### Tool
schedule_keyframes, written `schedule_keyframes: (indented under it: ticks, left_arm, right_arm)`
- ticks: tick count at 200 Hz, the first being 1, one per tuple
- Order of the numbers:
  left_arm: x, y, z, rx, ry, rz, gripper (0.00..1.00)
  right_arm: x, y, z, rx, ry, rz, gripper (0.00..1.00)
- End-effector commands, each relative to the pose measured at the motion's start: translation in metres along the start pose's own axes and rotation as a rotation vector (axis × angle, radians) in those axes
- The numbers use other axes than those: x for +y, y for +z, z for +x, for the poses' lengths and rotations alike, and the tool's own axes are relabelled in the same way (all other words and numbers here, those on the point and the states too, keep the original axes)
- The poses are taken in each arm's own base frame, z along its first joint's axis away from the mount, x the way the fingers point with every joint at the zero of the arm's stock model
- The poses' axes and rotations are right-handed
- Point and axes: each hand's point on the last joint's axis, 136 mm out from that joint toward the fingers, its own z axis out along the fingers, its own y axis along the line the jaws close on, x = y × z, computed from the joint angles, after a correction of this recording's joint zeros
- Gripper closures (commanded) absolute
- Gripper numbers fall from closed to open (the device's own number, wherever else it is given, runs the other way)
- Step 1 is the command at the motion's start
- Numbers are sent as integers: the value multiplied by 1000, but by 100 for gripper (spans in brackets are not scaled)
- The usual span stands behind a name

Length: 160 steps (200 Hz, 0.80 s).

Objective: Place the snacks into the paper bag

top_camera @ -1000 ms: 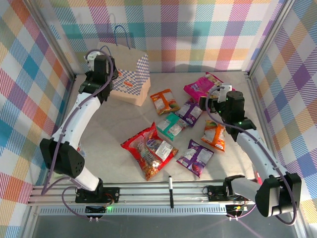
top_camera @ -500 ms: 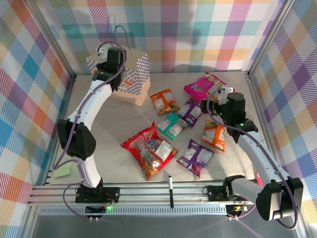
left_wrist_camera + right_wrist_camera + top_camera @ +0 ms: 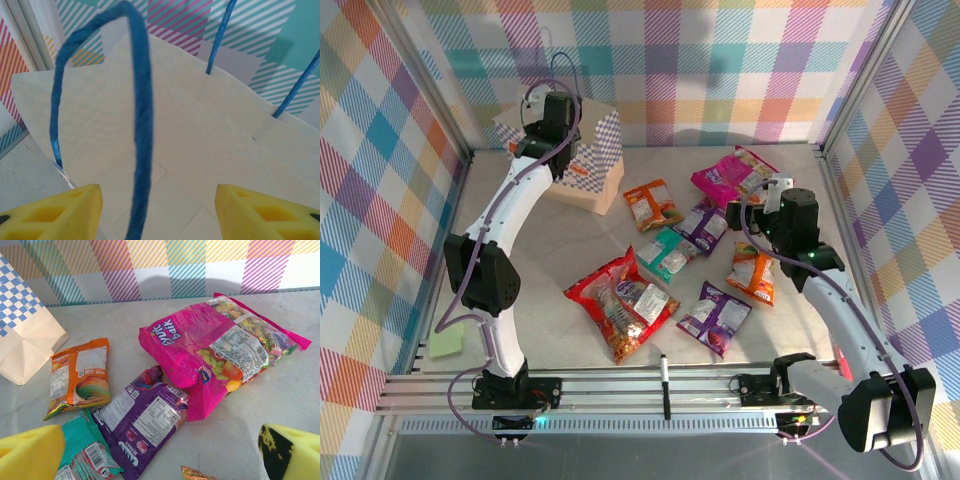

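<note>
Overhead, the paper bag [image 3: 592, 168] stands at 11 o'clock on the table [image 3: 535, 270], with the left gripper [image 3: 550, 103] over its mouth. The snacks lie outside the bag, spread from table centre toward 2 o'clock: the red packet [image 3: 620, 305] at 8 o'clock of the group, the pink packet [image 3: 732, 170] at 1 o'clock, and the teal packet [image 3: 667, 252] in the middle. The right gripper [image 3: 755, 198] hovers just beside the pink packet. A black marker pen [image 3: 665, 385] lies at the near edge.

On the left wrist camera, the jaws stand well apart. One blue cord handle [image 3: 142, 125] runs between the fingers [image 3: 65, 210] without touching either, and nothing is clamped.

On the right wrist camera, the jaws stand fully spread and empty. The pink packet [image 3: 210, 355] lies at 1 o'clock, overlapping a purple packet [image 3: 142, 422]. An orange packet [image 3: 80, 377] lies at 10 o'clock.
</note>
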Motion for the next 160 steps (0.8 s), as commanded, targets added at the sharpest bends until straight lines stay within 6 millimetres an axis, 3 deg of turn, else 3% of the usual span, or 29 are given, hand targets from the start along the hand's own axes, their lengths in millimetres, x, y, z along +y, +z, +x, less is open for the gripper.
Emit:
schedule_keyframes:
  ticks: [1,19,26,60,88,160]
  left_arm:
    - [3,-9,-4,-5,18,-25,42]
    - [9,-7,-5,-19,33,-61,53]
    - [9,-6,-6,-21,43,-64,63]
    - [12,-1,-4,-1,64,-70,73]
    - [17,-6,-6,13,71,-68,97]
    - [40,-28,-7,96,111,26,100]
  right_arm:
    - [1,-2,-5,-7,14,-2,1]
    - [1,-3,-4,-4,13,-4,1]
    - [1,-3,-5,-7,12,-2,1]
    - [0,-7,-5,-9,6,5,1]
    - [0,-10,-6,-15,6,3,1]
    - [0,-14,-5,-20,20,4,1]
